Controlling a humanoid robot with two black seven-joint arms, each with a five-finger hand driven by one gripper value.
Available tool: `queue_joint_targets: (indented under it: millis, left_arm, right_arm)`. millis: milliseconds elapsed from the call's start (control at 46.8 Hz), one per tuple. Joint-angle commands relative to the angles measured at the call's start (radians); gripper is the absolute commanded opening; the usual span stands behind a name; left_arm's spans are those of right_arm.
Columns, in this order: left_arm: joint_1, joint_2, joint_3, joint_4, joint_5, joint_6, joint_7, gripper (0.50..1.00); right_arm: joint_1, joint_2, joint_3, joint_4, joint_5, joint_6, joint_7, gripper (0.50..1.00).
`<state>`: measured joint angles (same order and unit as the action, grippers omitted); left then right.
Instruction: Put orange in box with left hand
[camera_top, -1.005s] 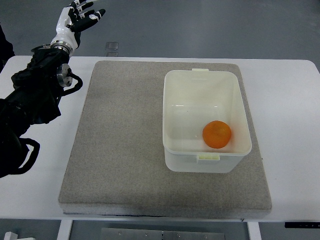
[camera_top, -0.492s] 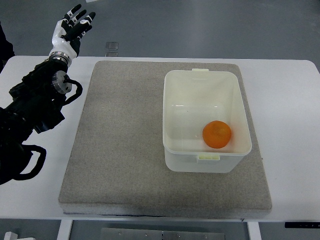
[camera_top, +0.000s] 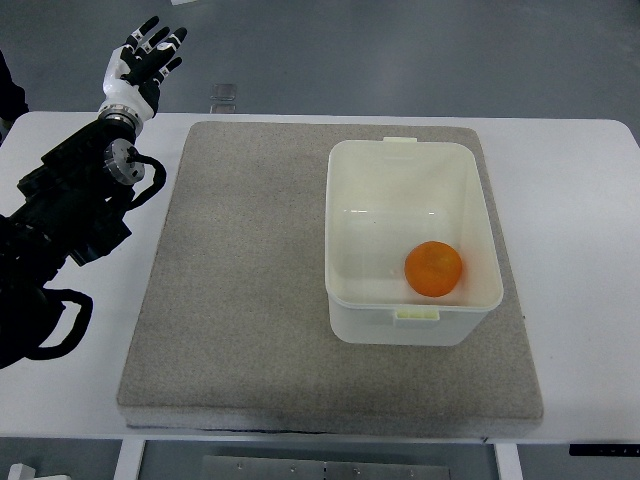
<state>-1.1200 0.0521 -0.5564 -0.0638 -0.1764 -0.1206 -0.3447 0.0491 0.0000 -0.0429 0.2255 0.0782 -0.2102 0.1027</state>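
Note:
The orange (camera_top: 433, 268) lies inside the white box (camera_top: 350, 250), near its front right corner. The box stands on the right half of a grey mat (camera_top: 240, 280). My left hand (camera_top: 140, 62) is raised past the table's far left edge, well away from the box, fingers spread and holding nothing. Its black-clad arm (camera_top: 70, 215) runs along the left side of the picture. No right arm shows.
The mat lies on a white table (camera_top: 580, 240). A small clear object (camera_top: 224, 96) sits on the floor just beyond the table's far edge. Grey floor lies behind the table.
My left hand has drawn back to the left, away from the mat, and its arm has shifted slightly. The orange and box have stayed where they were.

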Motion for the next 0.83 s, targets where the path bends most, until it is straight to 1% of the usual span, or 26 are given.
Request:
queue_joint_targets:
  millis: [0,107,235,278,321,363,812]
  left_arm:
    - [0.006,0.0,-0.004,0.002,-0.025,-0.019,-0.002,0.838]
    - [0.014,-0.002,0.007,0.002,-0.025,-0.017,-0.008,0.853]
    - [0.026,-0.003,0.007,0.007,-0.025,-0.013,-0.013,0.923]
    - [0.026,-0.003,0.006,0.009,-0.025,-0.011,-0.014,0.93]
    - [0.026,-0.003,0.006,0.009,-0.025,-0.004,-0.014,0.966]
    - [0.026,-0.003,0.007,0.009,-0.025,0.005,-0.014,0.986]
    - [0.025,-0.006,0.001,0.001,-0.025,0.012,-0.014,0.99]
  right_arm:
    - [0.0,0.0,0.0,0.0,0.0,0.0,0.0,0.944]
    - [0.0,0.0,0.0,0.0,0.0,0.0,0.0,0.944]
    - [0.0,0.0,0.0,0.0,0.0,0.0,0.0,0.944]
    - [0.0,0.0,0.0,-0.002,0.0,0.0,0.0,0.944]
    - [0.0,0.0,0.0,0.0,0.0,0.0,0.0,0.944]
    - [0.0,0.0,0.0,0.0,0.0,0.0,0.0,0.944]
    - [-0.008,0.0,0.0,0.0,0.011,0.0,0.0,0.944]
